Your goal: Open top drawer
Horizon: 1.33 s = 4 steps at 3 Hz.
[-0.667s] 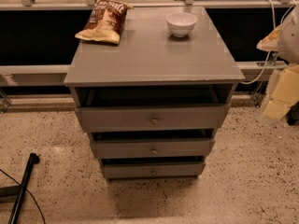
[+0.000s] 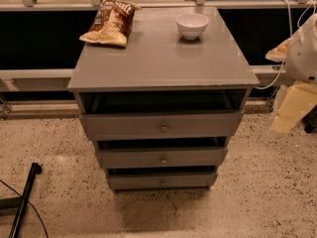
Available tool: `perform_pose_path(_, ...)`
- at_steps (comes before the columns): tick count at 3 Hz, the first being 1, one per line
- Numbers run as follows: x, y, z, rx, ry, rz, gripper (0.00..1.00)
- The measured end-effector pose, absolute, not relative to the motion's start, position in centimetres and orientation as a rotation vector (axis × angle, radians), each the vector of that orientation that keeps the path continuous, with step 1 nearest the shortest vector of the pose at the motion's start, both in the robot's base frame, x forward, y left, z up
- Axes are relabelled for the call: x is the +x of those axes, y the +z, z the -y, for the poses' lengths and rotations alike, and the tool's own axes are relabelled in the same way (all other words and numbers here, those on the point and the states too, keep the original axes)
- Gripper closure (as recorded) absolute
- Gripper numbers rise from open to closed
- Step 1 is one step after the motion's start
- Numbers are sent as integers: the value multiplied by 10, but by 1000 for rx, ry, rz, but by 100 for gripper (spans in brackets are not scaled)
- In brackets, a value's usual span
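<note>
The top drawer (image 2: 148, 125) is the widest of three grey drawers in a grey cabinet, with a small round metal knob (image 2: 163, 128) at its centre. A dark gap shows above its front panel. Two narrower drawers (image 2: 161, 158) (image 2: 162, 180) sit below it. My gripper (image 2: 291, 109), a cream-coloured part under the white arm (image 2: 303, 53), hangs at the right edge. It is to the right of the cabinet, higher than the cabinet top and clear of it.
A chip bag (image 2: 110, 23) and a white bowl (image 2: 192, 25) lie on the cabinet top (image 2: 158, 63). A black pole and cable (image 2: 24, 202) lie on the speckled floor at lower left. A railing with dark panels runs behind.
My gripper has shifted slightly down and to the left, toward the cabinet. The drawers and the things on top have not moved.
</note>
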<state>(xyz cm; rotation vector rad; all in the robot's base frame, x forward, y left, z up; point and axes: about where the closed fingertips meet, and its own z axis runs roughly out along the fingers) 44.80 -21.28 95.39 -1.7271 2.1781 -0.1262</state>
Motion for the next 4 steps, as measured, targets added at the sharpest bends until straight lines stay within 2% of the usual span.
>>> perform_pose_path(1, 462, 914, 212, -1720, -141, -2080, 0)
perform_pose_path(3, 483, 894, 204, -1753, -162, -2041, 0)
perform_pose_path(4, 498, 851, 193, -1857, -285, -1972, 0)
